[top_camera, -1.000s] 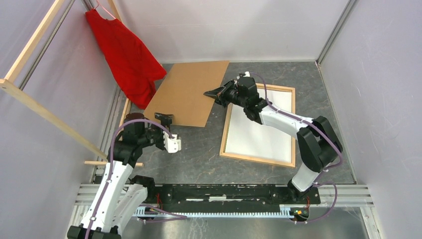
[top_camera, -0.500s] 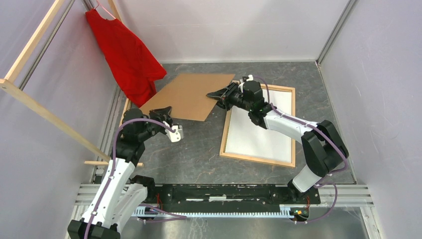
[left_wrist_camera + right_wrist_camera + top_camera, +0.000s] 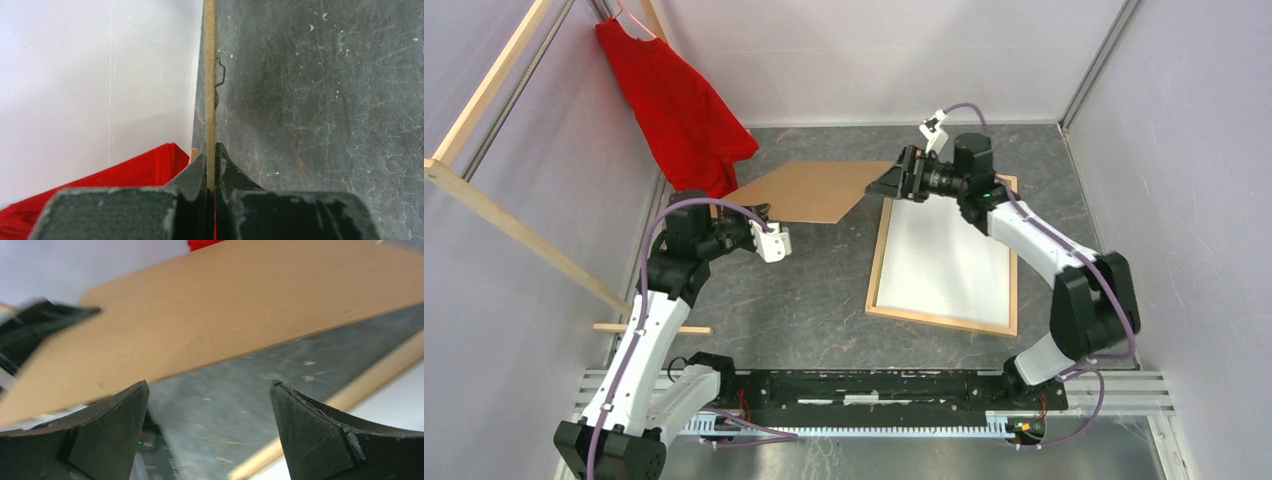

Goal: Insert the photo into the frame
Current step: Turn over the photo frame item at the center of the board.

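Observation:
The light-wood frame (image 3: 939, 320) lies flat on the right of the table. Inside it lies the photo (image 3: 946, 250), plain white side up, its print hidden. The brown backing board (image 3: 809, 192) hangs tilted at the back centre. My left gripper (image 3: 754, 218) is shut on its left corner. The left wrist view shows the board's thin edge (image 3: 210, 75) pinched between the left gripper's (image 3: 210, 150) jaws. My right gripper (image 3: 892, 182) stands open just right of the board, over the frame's top-left corner. In the right wrist view the board (image 3: 225, 310) lies beyond the right gripper (image 3: 210, 387), with nothing between the jaws.
A red garment (image 3: 679, 110) hangs at the back left from long wooden rack bars (image 3: 514, 225). Pale walls close in the table on three sides. A frame rail (image 3: 360, 385) crosses the right wrist view.
My right gripper opened, let go of the board and drew back to the right. My left gripper closed on the board's left corner, and the board swung round and tilted up.

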